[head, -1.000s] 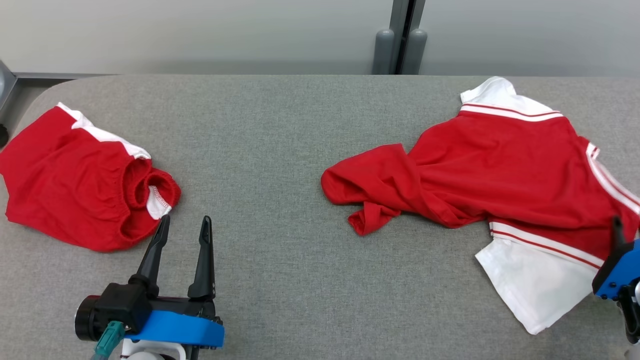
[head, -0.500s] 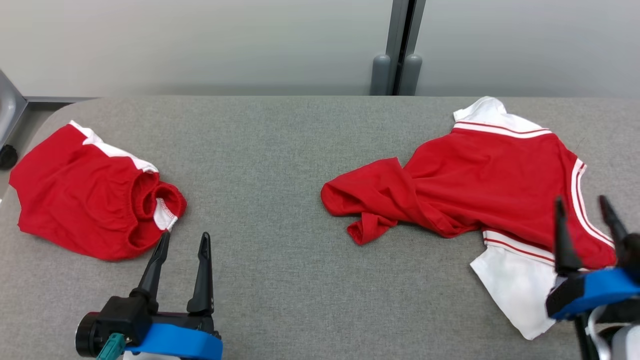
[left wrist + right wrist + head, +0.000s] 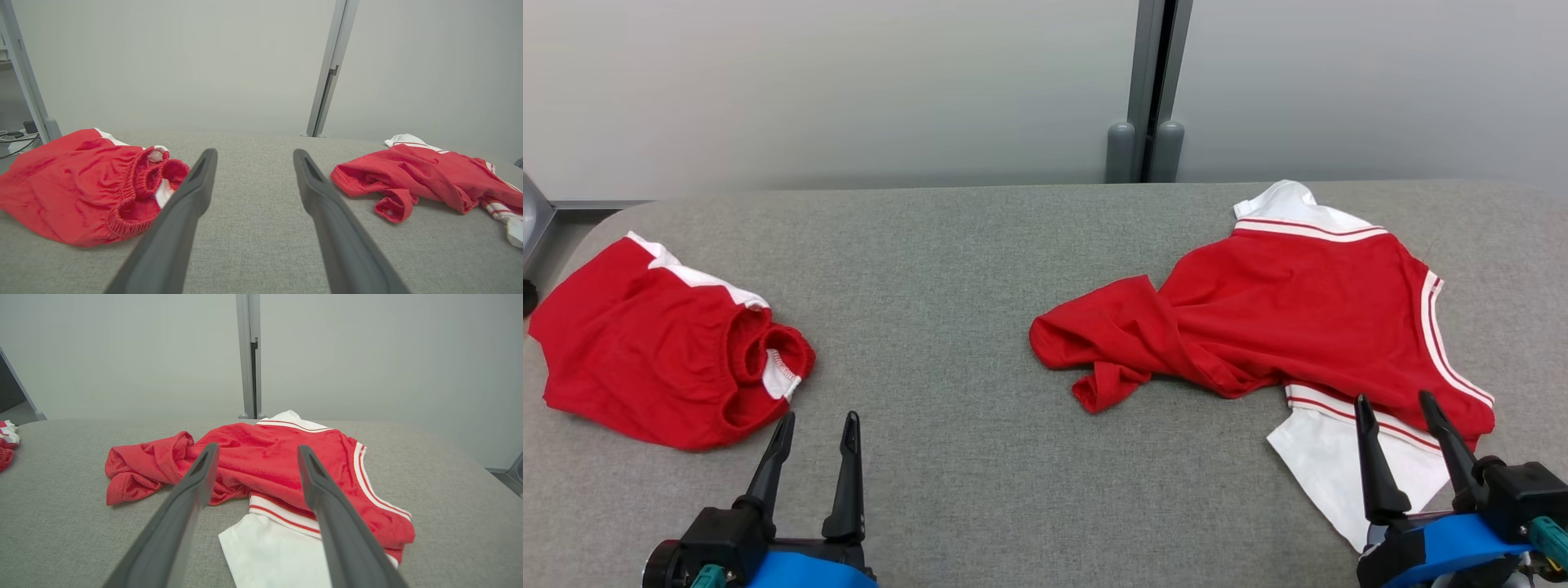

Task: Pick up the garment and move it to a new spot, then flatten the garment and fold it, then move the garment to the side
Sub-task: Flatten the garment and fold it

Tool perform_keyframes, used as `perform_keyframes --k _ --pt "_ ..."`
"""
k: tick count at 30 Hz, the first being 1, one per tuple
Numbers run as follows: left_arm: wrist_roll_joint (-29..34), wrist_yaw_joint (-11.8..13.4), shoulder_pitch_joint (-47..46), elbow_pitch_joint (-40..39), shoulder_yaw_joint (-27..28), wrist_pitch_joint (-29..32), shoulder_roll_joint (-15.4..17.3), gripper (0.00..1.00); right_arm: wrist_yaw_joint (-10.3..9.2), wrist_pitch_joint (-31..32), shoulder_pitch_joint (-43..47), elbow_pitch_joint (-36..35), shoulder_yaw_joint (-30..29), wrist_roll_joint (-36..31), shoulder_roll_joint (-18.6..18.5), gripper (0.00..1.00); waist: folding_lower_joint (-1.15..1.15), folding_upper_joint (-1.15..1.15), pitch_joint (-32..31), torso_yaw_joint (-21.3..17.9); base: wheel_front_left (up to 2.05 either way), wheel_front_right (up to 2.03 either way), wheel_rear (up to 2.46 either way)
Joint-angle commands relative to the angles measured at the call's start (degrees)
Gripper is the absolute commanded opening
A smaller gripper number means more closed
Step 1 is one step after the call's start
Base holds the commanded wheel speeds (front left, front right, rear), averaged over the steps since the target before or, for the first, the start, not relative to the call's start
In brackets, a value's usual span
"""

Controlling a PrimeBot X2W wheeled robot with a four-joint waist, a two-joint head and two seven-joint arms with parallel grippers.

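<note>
Red-and-white shirt [image 3: 1298, 318] lying crumpled on table [image 3: 980, 269], right of frame, long axis running centre to right edge. Your right jaws hanging released, empty, over its white end, lower right: nearer arm. Left jaws released, empty, sitting beside red shorts [image 3: 645, 359], lower left.

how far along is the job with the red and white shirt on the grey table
Early. Done: nothing clearly; the red jersey shirt with white sleeves lies rumpled on the grey fabric table, one end bunched. In hand: nothing; the left gripper and right gripper are open and empty, the right one's fingers pointing over the white sleeve. Left: flattening, folding, moving it aside.
</note>
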Motion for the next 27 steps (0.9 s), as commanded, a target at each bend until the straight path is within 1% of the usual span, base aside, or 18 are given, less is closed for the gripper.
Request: perform_keyframes --k 1,8,9,11,15,17,21,22,23,27 --pt "0.0 -0.4 0.1 0.1 -0.1 -0.3 0.3 1.00 0.01 -0.2 0.7 0.3 0.2 0.3 0.1 1.00 0.01 0.00 -0.2 -0.2 0.00 0.00 0.00" --pt "-0.3 -0.4 -0.9 1.5 -1.0 0.2 0.8 1.00 0.01 0.5 0.1 1.0 1.3 1.0 0.2 1.00 0.01 0.00 0.1 -1.3 0.00 0.00 0.00" --pt "0.0 -0.4 -1.9 1.7 -1.8 0.7 1.1 1.00 0.01 0.6 0.0 0.9 1.3 1.0 0.2 1.00 0.01 0.00 0.4 -1.4 0.00 0.00 0.00" --pt "-0.3 -0.4 -4.7 2.2 -5.2 3.1 1.8 1.00 0.01 0.6 -0.5 0.5 1.2 1.2 0.2 1.00 0.01 0.00 1.6 -1.5 0.00 0.00 0.00" --pt "-2.3 -0.2 -12.8 4.1 -9.1 10.6 1.8 1.00 0.01 0.3 -1.7 0.5 1.7 1.3 0.3 1.00 0.01 0.00 3.8 -2.1 0.00 0.00 0.00" --pt "-3.3 -0.2 -17.8 5.6 -10.1 14.6 0.8 1.00 0.01 0.3 -2.4 0.7 2.3 1.5 0.3 1.00 0.01 0.00 5.1 -2.7 0.00 0.00 0.00" --pt "-5.1 0.3 -27.5 10.0 -12.0 25.0 -1.2 1.00 0.01 0.2 -3.7 0.9 3.6 2.2 0.3 1.00 0.01 0.00 8.0 -4.5 0.00 0.00 0.00" --pt "-5.6 0.6 -29.9 11.4 -12.5 28.0 -1.6 1.00 0.01 0.2 -4.1 1.0 4.0 2.5 0.2 1.00 0.01 0.00 8.8 -5.0 0.00 0.00 0.00" --pt "-4.9 0.7 -32.6 12.3 -13.4 30.4 -1.8 1.00 0.01 0.3 -4.4 1.3 4.6 2.2 0.2 1.00 0.01 0.00 9.6 -5.5 0.00 0.00 0.00" --pt "-5.7 2.1 -40.9 16.9 -15.1 37.6 -2.5 1.00 0.01 -0.3 -6.3 2.1 6.8 2.6 0.2 1.00 0.01 0.00 12.4 -7.8 0.00 0.00 0.00"
